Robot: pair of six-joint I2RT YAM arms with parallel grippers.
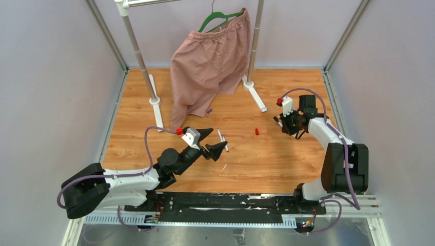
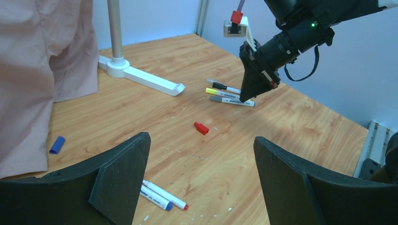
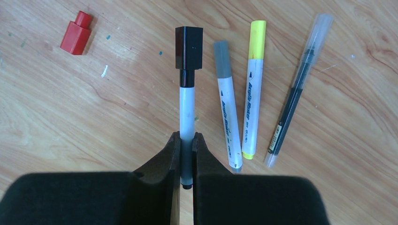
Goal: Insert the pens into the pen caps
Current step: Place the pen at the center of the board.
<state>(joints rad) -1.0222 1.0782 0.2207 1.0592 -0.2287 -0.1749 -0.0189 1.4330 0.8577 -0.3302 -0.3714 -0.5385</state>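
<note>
Right wrist view only: right gripper is clamped on a white-barrel pen. A black cap sits on the pen's far end, with a black collar just under it. The pen's rear end shows between the fingers.

Just beside it, flat on the desk: grey-capped pen and yellow-capped pen, both white with printed text, then a slim clear-sleeved black pen. The loose red cap lies well apart from these, upper left.

Left wrist view only: left gripper is wide open with nothing in it, above the desk. Two white pens lie side by side below its fingers, one red-tipped, one blue-tipped. Their far ends are cut off by the left finger. A blue cap lies by the hem of the pink shorts.

Top view: the right gripper covers its pen group. The pens by the left gripper read as thin white strokes, one with a red tip.
</note>
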